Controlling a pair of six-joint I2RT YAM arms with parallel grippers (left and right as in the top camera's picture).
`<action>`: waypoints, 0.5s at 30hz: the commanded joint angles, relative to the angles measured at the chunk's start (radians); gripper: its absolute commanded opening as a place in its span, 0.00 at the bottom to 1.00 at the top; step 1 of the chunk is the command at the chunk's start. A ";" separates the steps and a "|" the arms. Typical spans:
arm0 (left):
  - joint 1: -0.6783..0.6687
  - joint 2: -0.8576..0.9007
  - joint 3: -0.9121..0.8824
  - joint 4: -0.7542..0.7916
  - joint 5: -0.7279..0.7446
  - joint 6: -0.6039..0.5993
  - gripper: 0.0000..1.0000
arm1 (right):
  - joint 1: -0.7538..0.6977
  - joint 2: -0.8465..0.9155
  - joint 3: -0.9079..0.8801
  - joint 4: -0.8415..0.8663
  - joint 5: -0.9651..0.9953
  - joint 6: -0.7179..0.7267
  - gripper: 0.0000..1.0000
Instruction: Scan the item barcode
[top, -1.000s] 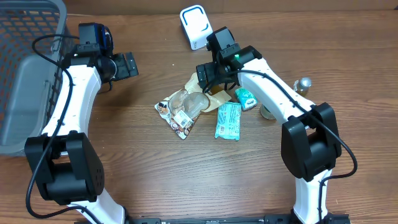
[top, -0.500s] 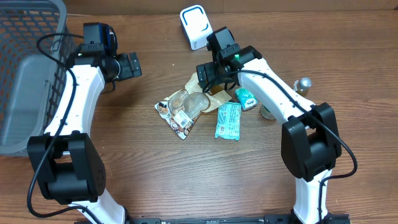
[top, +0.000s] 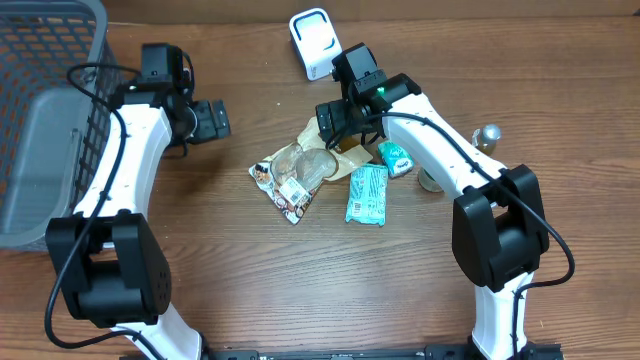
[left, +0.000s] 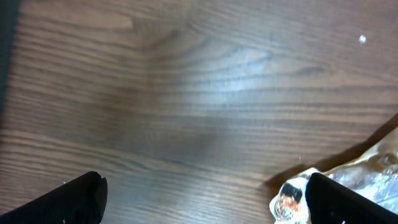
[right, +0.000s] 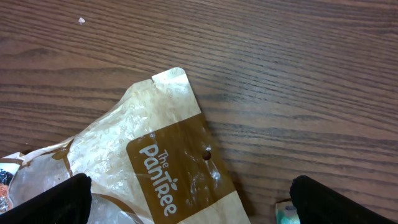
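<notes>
**Bench (top: 250, 290), wood grain, seen from overhead.**

1. Left end effector (top: 220, 120): released, jaws spread wide, nothing between them. We place it at 10 o'clock from the pile of packets and well apart from it. In its wrist view the left end effector (left: 205, 208) looks onto bare wood, with a crinkled clear wrapper (left: 367, 174) at 4 o'clock that we cannot identify.
2. Right end effector (top: 335, 120): released, jaws spread wide, grasping nothing. It sits directly over the 12 o'clock edge of the pile. In its wrist view the right end effector (right: 193, 202) frames the Pantree packet (right: 168, 168).
3. Pantree packet (top: 340, 155): clear film with a brown label, lying flat on the bench near its centre. We see a barcode label on the face shown.
4. Cookie print (top: 290, 182): part of the Pantree packet at its 8 o'clock side.
5. Teal packet (top: 367, 194): flat, at 5 o'clock from the Pantree packet.
6. Small teal item (top: 396, 157): at 3 o'clock from the Pantree packet, just beside it.
7. White device (top: 313, 42): blue outline on its face, at 12 o'clock from the pile.
8. Mesh basket (top: 40, 120): far 9 o'clock edge.
9. Silver-capped bottle (top: 487, 135): at 3 o'clock from the pile.
</notes>
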 joint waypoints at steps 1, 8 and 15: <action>-0.011 0.010 -0.047 0.000 0.007 0.008 1.00 | -0.005 -0.003 -0.006 0.005 0.009 0.003 1.00; -0.011 -0.034 -0.269 0.187 0.020 0.009 1.00 | -0.005 -0.003 -0.006 0.005 0.009 0.003 1.00; -0.011 -0.169 -0.568 0.517 0.065 0.008 1.00 | -0.005 -0.003 -0.006 0.005 0.009 0.003 1.00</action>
